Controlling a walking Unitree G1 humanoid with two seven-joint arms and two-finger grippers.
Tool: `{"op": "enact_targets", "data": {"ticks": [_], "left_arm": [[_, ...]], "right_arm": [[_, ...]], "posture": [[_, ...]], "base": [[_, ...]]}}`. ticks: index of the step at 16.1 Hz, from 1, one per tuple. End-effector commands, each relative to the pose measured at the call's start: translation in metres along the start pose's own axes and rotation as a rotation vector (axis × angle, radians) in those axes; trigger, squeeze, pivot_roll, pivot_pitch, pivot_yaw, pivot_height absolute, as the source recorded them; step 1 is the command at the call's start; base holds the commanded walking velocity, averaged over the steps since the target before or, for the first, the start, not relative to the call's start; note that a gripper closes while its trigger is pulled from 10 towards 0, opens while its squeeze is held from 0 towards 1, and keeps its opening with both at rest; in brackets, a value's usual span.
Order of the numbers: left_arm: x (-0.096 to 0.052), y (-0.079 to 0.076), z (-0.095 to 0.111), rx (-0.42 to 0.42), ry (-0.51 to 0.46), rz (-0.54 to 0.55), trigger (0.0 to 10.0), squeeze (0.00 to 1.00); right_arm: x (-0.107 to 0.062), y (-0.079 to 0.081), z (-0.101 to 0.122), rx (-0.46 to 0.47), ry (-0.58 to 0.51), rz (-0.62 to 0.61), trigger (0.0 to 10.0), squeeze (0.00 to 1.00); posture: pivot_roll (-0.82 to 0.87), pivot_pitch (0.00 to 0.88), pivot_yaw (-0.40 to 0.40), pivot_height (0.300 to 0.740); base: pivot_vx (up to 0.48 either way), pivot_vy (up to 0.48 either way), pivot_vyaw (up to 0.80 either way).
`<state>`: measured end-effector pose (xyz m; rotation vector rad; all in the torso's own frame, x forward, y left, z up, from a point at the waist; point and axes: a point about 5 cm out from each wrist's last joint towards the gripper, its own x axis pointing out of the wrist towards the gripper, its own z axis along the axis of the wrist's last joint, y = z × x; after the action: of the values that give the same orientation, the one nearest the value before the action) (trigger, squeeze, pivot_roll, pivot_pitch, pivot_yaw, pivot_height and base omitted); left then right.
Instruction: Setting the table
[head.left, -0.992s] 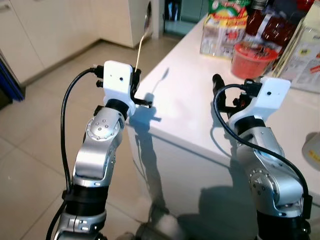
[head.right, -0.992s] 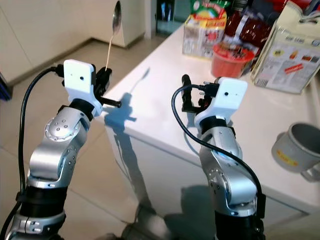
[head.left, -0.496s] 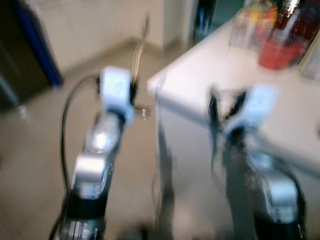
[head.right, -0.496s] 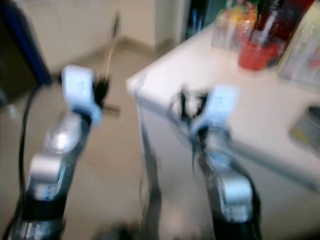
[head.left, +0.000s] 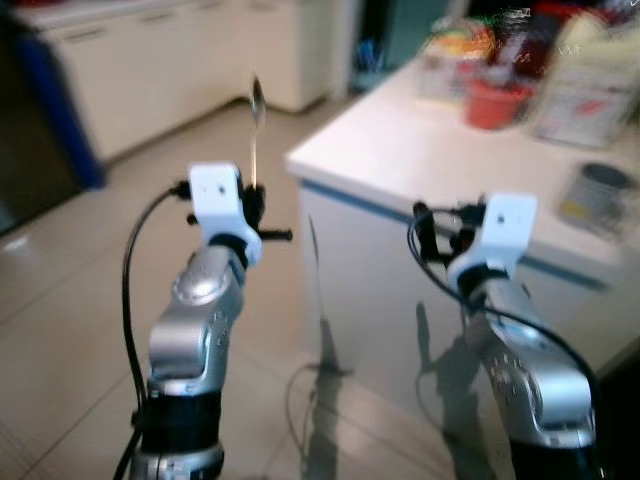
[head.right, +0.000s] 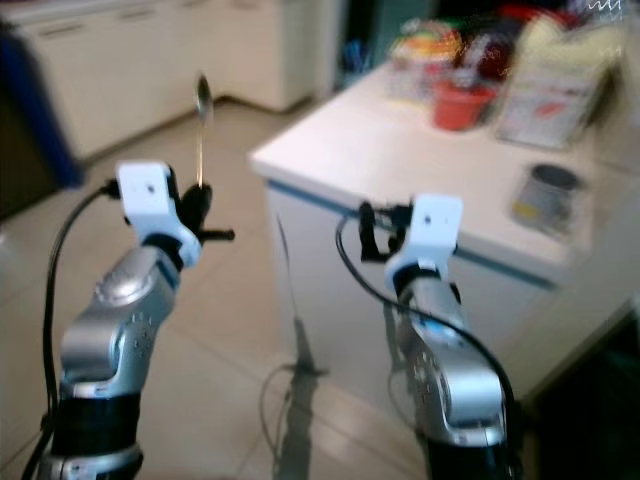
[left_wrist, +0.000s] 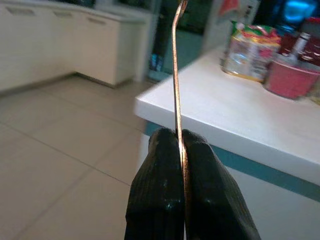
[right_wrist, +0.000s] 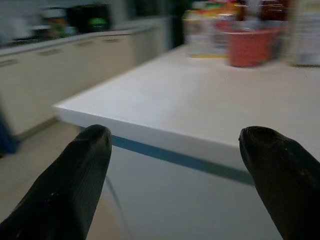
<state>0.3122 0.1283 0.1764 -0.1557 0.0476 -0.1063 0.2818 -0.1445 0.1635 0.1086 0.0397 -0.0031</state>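
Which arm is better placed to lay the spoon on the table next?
Left, probably. The left claw is shut on the spoon, held upright off the table's corner. The right claw is open, holding nothing, facing the table edge.

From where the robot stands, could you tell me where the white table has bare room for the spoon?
The near corner of the white table is bare, from its front edge back to the red bowl and across to the grey cup. The far side is crowded with packets and bottles. The left gripper holds the spoon upright over the floor; the right gripper is open, empty.
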Motion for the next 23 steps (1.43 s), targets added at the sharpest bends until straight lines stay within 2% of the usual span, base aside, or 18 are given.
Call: {"op": "enact_targets", "data": {"ticks": [1,4,5,7,8,10,11,12,16,23], "left_arm": [[0.000,0.003,-0.003,0.021,0.042,0.045,10.0,0.00],[-0.004,0.001,-0.010,0.035,0.097,0.048,10.0,0.00],[-0.007,-0.003,-0.013,0.047,0.134,0.011,10.0,0.00],[-0.007,-0.009,-0.009,0.027,0.083,-0.056,10.0,0.00],[-0.007,-0.009,-0.005,0.054,0.046,-0.051,10.0,0.00],[-0.006,-0.005,0.000,0.142,0.001,-0.021,10.0,0.00],[-0.006,-0.005,0.002,0.161,-0.014,-0.019,10.0,0.00],[-0.005,-0.007,0.007,0.245,-0.047,-0.027,10.0,0.00],[-0.005,-0.009,0.009,0.274,-0.064,-0.038,10.0,0.00],[-0.003,-0.010,0.014,0.305,-0.101,-0.042,10.0,0.00]], "right_arm": [[-0.001,-0.014,-0.007,0.002,0.019,-0.076,10.0,0.00],[-0.001,-0.021,-0.008,0.016,0.020,-0.117,10.0,0.00],[-0.002,-0.021,-0.009,0.013,0.027,-0.113,10.0,0.00],[-0.001,-0.018,-0.009,0.017,0.026,-0.097,10.0,0.00],[-0.001,-0.017,-0.009,0.016,0.021,-0.091,10.0,0.00],[-0.001,-0.016,-0.007,-0.005,0.005,-0.086,10.0,0.00],[-0.001,-0.016,-0.006,-0.014,0.001,-0.085,10.0,0.00],[0.000,-0.017,-0.004,-0.037,-0.016,-0.091,10.0,0.00],[0.000,-0.012,-0.004,-0.085,-0.027,-0.058,10.0,0.00],[0.000,-0.011,-0.001,-0.083,-0.050,-0.036,10.0,0.00]], "posture": [[0.00,0.000,-0.005,0.740],[0.00,0.000,-0.008,0.740],[0.00,0.000,-0.012,0.740],[0.00,0.000,-0.014,0.740],[0.00,0.000,-0.014,0.740],[0.00,0.000,-0.014,0.740],[-0.01,0.000,-0.014,0.740],[-0.01,0.000,-0.014,0.740],[-0.01,0.000,-0.010,0.740],[-0.02,0.000,-0.001,0.740]], "base": [[0.000,0.000,-0.80],[0.000,0.000,-0.80],[0.000,0.000,-0.80],[0.000,0.000,-0.80],[0.000,0.000,-0.80],[0.000,0.000,-0.80],[0.000,0.000,-0.80],[0.000,0.000,0.00],[0.000,-0.272,0.00],[0.000,-0.387,0.00]]}}
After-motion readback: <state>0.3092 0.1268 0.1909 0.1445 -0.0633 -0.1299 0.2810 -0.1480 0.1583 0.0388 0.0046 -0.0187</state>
